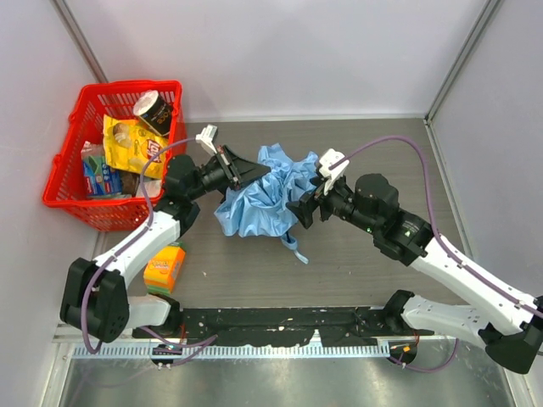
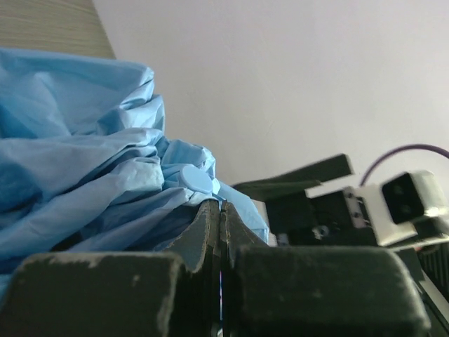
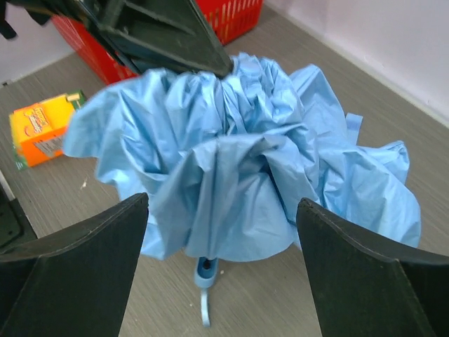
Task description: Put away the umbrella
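The umbrella [image 1: 265, 197] is a crumpled bundle of light sky-blue cloth held up in the air above the middle of the table. Its blue handle end [image 3: 205, 270] and strap point down to the tabletop. My left gripper [image 1: 256, 172] comes in from the left. Its jaws are pressed together on a fold of cloth at the umbrella's upper left edge [image 2: 221, 205]. My right gripper [image 1: 303, 210] is on the umbrella's right side, open wide. In the right wrist view its two fingers flank the bunched cloth [image 3: 223, 203] without touching it. The shaft is hidden under the fabric.
A red basket [image 1: 81, 161] with packets and a cup stands at the back left. An orange box [image 1: 165, 267] lies on the table beside the left arm. White walls close the space on three sides.
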Action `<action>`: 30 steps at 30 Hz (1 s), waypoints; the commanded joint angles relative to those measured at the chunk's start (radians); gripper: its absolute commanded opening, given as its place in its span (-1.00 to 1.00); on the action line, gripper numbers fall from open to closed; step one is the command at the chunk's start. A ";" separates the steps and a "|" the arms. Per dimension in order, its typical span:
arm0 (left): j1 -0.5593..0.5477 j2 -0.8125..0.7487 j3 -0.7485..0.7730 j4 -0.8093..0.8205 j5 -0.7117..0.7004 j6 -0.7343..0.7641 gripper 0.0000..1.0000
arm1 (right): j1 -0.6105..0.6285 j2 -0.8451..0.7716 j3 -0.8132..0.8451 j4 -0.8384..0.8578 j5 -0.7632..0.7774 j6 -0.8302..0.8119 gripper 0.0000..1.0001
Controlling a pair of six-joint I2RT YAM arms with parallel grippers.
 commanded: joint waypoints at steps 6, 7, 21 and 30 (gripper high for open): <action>0.002 0.037 0.020 0.393 0.169 -0.197 -1.00 | -0.048 0.045 -0.084 0.218 -0.137 -0.051 0.84; 0.002 0.040 0.016 0.409 0.172 -0.212 -1.00 | -0.048 0.072 -0.076 0.224 -0.148 -0.045 0.84; -0.068 0.057 0.038 0.394 0.195 -0.225 -1.00 | -0.043 0.272 -0.229 0.947 -0.151 0.047 0.85; -0.130 0.071 0.053 0.401 0.178 -0.228 -1.00 | -0.031 0.350 -0.239 1.143 -0.191 0.047 0.33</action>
